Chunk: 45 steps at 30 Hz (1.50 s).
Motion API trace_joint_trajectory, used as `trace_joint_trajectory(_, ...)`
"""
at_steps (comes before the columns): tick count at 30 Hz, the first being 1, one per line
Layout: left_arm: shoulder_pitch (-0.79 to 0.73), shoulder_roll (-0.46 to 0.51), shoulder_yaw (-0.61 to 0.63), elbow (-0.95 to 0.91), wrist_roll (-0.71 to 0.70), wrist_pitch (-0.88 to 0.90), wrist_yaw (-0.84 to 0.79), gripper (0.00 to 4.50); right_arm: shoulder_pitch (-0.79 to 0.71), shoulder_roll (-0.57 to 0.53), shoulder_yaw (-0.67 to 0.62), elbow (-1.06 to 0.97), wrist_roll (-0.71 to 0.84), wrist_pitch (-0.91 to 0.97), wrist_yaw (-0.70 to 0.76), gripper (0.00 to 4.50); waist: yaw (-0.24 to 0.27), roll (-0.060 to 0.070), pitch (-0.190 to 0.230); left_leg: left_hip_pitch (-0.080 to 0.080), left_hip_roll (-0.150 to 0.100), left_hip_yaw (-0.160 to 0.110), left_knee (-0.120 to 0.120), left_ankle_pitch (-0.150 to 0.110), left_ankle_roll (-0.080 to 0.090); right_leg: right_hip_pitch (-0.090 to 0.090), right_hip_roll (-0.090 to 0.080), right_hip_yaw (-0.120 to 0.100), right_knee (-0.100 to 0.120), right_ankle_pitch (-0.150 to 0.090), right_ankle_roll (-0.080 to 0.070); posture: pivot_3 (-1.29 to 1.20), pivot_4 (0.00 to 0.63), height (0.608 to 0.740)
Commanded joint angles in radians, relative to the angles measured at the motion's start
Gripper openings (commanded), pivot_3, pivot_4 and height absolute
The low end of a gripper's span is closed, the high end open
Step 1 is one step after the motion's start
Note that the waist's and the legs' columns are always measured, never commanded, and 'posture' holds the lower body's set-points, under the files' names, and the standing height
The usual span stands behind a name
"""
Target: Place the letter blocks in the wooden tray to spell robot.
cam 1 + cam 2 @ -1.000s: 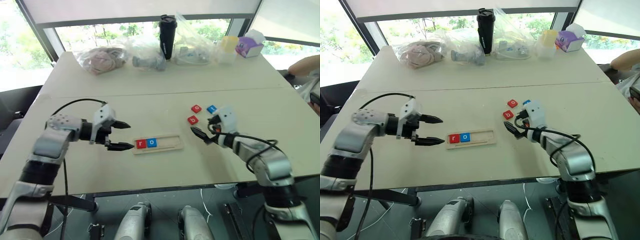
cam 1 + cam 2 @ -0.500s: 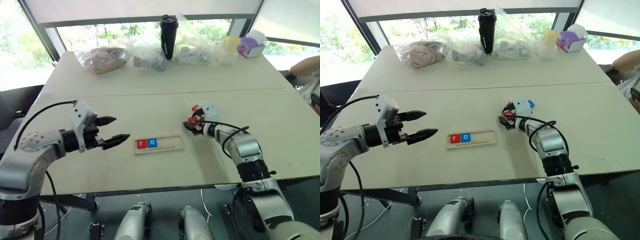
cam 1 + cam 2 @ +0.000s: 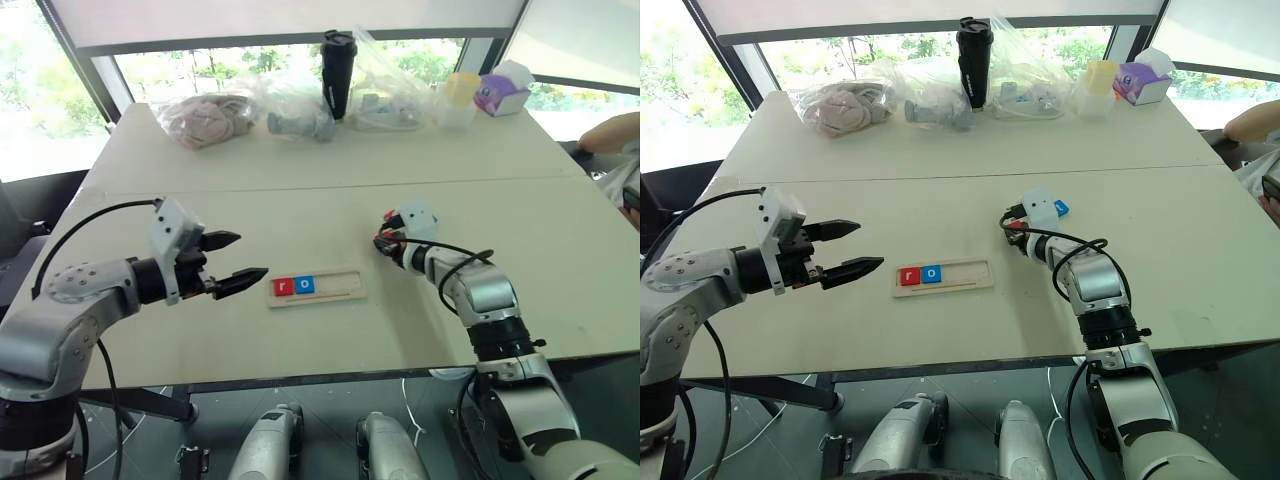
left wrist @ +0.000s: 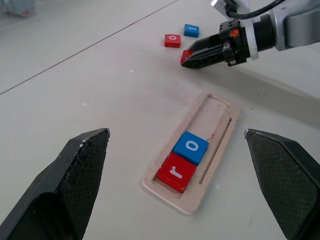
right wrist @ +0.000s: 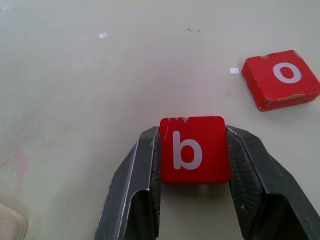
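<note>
Where a second ago its fingers stood apart short of the tiles, the right gripper (image 5: 192, 172) now pinches the red b block (image 5: 193, 149) on the table (image 3: 300, 190), with the red o block (image 5: 281, 78) just beyond it and a blue block (image 4: 191, 30) farther right. The left gripper (image 3: 232, 262) has risen and drawn back, jaws wide and empty, left of the wooden tray (image 4: 216, 136), which holds a red r block (image 4: 176, 171) and a blue o block (image 4: 191, 147) at its left end. Bags (image 3: 205, 116) and a dark tumbler (image 3: 337, 70) line the far edge by the windows.
</note>
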Motion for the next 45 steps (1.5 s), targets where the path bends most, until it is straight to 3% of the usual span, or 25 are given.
trace_joint_trajectory(1, -0.048, 0.002, -0.096, -0.02, 0.005, -0.042, -0.035, 4.5, 0.041, -0.016, -0.115, -0.247, 0.036, 0.153, -0.061, 1.2, 0.003, 0.0, 0.0, 0.0, 0.0, 0.0, 0.0, 0.0, 0.0, 0.0, 0.0, 0.0, 0.0, 0.0, 0.0, 0.0, 0.15, 0.74)
trace_joint_trajectory(5, -0.087, -0.029, -0.163, -0.017, -0.048, -0.031, -0.072, 4.5, 0.164, 0.036, -0.202, -0.566, 0.07, 0.4, -0.129, 1.2, 0.011, 0.0, 0.0, -0.001, 0.0, 0.001, -0.006, 0.0, -0.001, -0.002, -0.001, 0.001, -0.002, 0.0, 0.0, 0.0, 0.15, 0.74)
trace_joint_trajectory(11, -0.111, -0.01, -0.237, 0.001, -0.022, -0.05, -0.116, 4.5, 0.213, 0.303, -0.303, -0.845, -0.014, 0.771, -0.304, 1.2, -0.003, 0.0, 0.0, -0.001, 0.001, 0.0, -0.012, 0.004, -0.006, -0.006, 0.002, 0.003, 0.003, 0.0, -0.001, 0.0, 0.15, 0.74)
trace_joint_trajectory(16, -0.104, 0.031, -0.303, 0.033, 0.033, -0.1, -0.175, 4.5, 0.281, 0.393, -0.246, -0.924, -0.03, 0.809, -0.345, 1.2, -0.003, 0.001, -0.001, -0.001, 0.001, 0.0, -0.012, 0.005, -0.008, -0.011, 0.002, 0.003, 0.003, 0.0, -0.004, 0.0, 0.15, 0.74)
trace_joint_trajectory(26, -0.113, 0.03, -0.336, 0.08, 0.072, -0.148, -0.2, 4.5, 0.336, 0.459, -0.21, -0.945, -0.047, 0.809, -0.369, 1.2, -0.006, 0.001, -0.001, -0.002, 0.001, 0.0, -0.013, 0.005, -0.008, -0.013, 0.002, 0.004, 0.003, 0.0, -0.004, 0.0, 0.15, 0.74)
trace_joint_trajectory(27, -0.114, 0.03, -0.337, 0.084, 0.073, -0.15, -0.202, 4.5, 0.333, 0.461, -0.211, -0.942, -0.048, 0.809, -0.369, 2.26, -0.006, 0.001, -0.001, -0.002, 0.001, 0.0, -0.013, 0.005, -0.008, -0.013, 0.002, 0.004, 0.003, 0.0, -0.004, 0.0, 0.15, 0.74)
trace_joint_trajectory(28, -0.11, 0.032, -0.336, 0.087, 0.076, -0.153, -0.204, 4.5, 0.334, 0.46, -0.211, -0.945, -0.045, 0.809, -0.365, 2.66, -0.006, 0.001, -0.001, -0.002, 0.001, 0.0, -0.013, 0.005, -0.008, -0.013, 0.002, 0.004, 0.003, 0.0, -0.004, 0.0, 0.15, 0.74)
trace_joint_trajectory(31, -0.101, 0.042, -0.33, 0.095, 0.081, -0.162, -0.213, 4.5, 0.321, 0.407, -0.195, -0.964, -0.02, 0.809, -0.324, 4.21, -0.004, 0.001, -0.001, -0.002, 0.001, 0.0, -0.013, 0.005, -0.008, -0.013, 0.002, 0.004, 0.003, 0.0, -0.004, 0.0, 0.15, 0.74)
trace_joint_trajectory(32, -0.099, 0.046, -0.327, 0.097, 0.083, -0.165, -0.216, 4.5, 0.312, 0.356, -0.186, -0.972, -0.013, 0.809, -0.303, 4.42, -0.004, 0.001, -0.001, -0.002, 0.001, 0.0, -0.013, 0.005, -0.008, -0.013, 0.002, 0.004, 0.003, 0.0, -0.004, 0.0, 0.15, 0.74)
trace_joint_trajectory(33, -0.097, 0.051, -0.325, 0.101, 0.086, -0.169, -0.221, 4.5, 0.308, 0.276, -0.161, -0.976, -0.012, 0.798, -0.284, 4.42, -0.003, 0.001, -0.001, -0.002, 0.001, 0.0, -0.013, 0.005, -0.008, -0.013, 0.002, 0.004, 0.003, 0.0, -0.004, 0.0, 0.15, 0.74)
trace_joint_trajectory(35, -0.093, 0.063, -0.318, 0.111, 0.09, -0.18, -0.233, 4.5, 0.322, 0.008, -0.077, -0.965, -0.018, 0.677, -0.194, 4.42, -0.002, 0.002, 0.0, -0.003, 0.0, 0.001, -0.013, 0.005, -0.008, -0.013, 0.001, 0.003, 0.001, 0.0, -0.004, 0.0, 0.15, 0.74)
trace_joint_trajectory(36, -0.091, 0.071, -0.314, 0.116, 0.093, -0.186, -0.242, 4.5, 0.324, -0.066, -0.101, -0.945, 0.013, 0.638, -0.127, 4.42, -0.002, 0.002, 0.0, -0.003, 0.0, 0.001, -0.013, 0.005, -0.008, -0.012, 0.0, 0.003, -0.001, 0.0, -0.004, 0.0, 0.15, 0.74)
trace_joint_trajectory(40, -0.088, 0.092, -0.309, 0.128, 0.099, -0.207, -0.263, 4.5, 0.363, -0.236, -0.183, -0.88, 0.155, 0.46, 0.148, 4.42, -0.007, 0.001, 0.0, -0.003, 0.002, 0.001, -0.014, 0.005, -0.007, -0.006, 0.002, 0.003, -0.004, 0.0, -0.004, 0.0, 0.15, 0.74)
trace_joint_trajectory(45, -0.091, 0.127, -0.31, 0.131, 0.11, -0.236, -0.313, 4.5, 0.425, -0.444, -0.228, -0.645, 0.247, -0.005, 0.614, 4.42, -0.004, 0.001, 0.001, -0.003, 0.003, 0.001, -0.011, 0.006, -0.004, -0.003, 0.002, 0.002, -0.005, 0.0, -0.004, 0.0, 0.15, 0.74)
